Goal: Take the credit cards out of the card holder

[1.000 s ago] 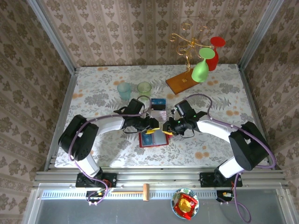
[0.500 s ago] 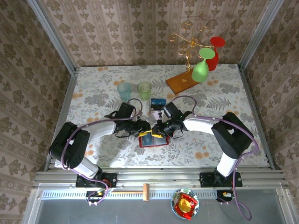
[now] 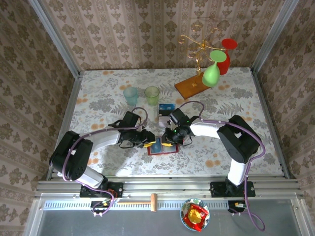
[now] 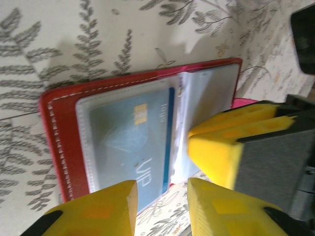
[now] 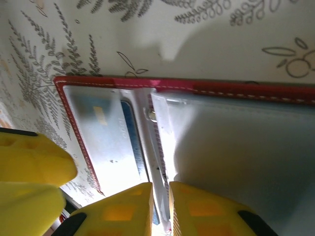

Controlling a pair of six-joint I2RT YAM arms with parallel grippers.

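**One card still sleeved, both sets of fingers at the holder**

At your far left, a pale blue plastic cup [image 3: 131,95] and a pale green cup [image 3: 152,93] stand on the floral-patterned desk [image 3: 98,105], well apart from the work.

Your left fingers [image 3: 156,143] stand apart, straddling the nearest edge of the flat red bifold card holder [image 4: 55,132]. The holder lies open on the desk between the two arms. Between those fingers sits the end of a pale blue credit card with a gold chip [image 4: 125,142], tucked inside a greyish clear sleeve. That placement reads as a line-up to pinch the card's end, though I cannot tell whether either finger touches it.

Just beyond the holder, a blue-pictured card [image 3: 168,108] lies loose on the desk with a pale one just beside it, so part of the job looks done.

Your right fingers [image 3: 170,143] are drawn nearly together on a thin clear sleeve leaf near the holder's fold. I judge this grip pins the holder so the card slides out rather than dragging the wallet along.

At far right, an orange-brown wooden base [image 3: 189,88] carries a gold wire rack [image 3: 197,42] with a green glass [image 3: 211,73] and a red glass [image 3: 226,55].
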